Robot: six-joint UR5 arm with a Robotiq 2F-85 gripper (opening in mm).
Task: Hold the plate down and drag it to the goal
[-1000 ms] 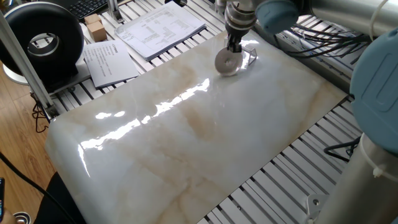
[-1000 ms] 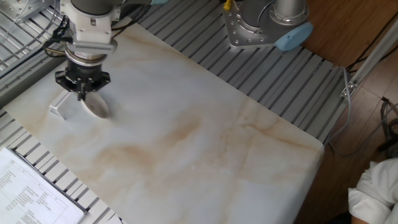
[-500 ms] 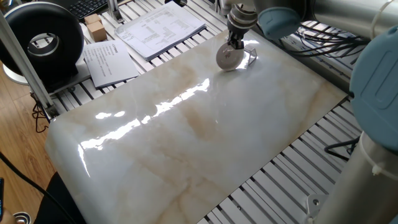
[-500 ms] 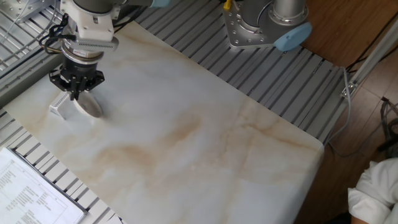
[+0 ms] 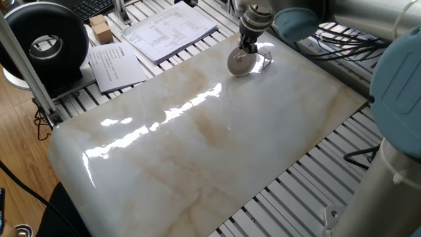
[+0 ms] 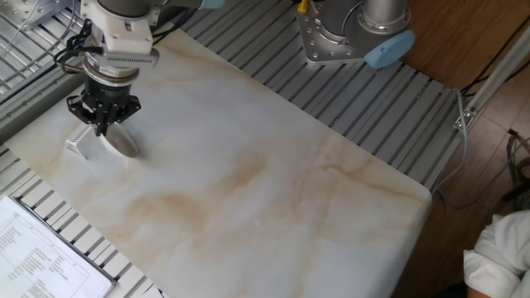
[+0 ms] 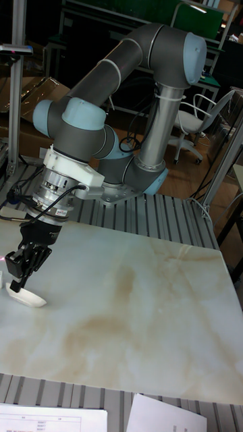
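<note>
One fixed view: plate held steeply tilted over the marble surface near its far edge, toward 1 o'clock from the slab's middle. Held from above by the hand, fingertips drawn together on the plate's upper rim, gripping it. Just at 3 o'clock of the plate, touching or nearly so, the clear goal frame, glinting. Beyond, at 10 o'clock, printed sheets and a second paper; farther at 9 o'clock, a black round fan-like unit.

Other fixed view: plate tilted steeply under the hand, held by its rim, goal frame just at 9 o'clock of it.

Tall fixed view: plate at the slab's left edge, hand narrowed to a point on its rim; exact finger gap too small to tell.
</note>
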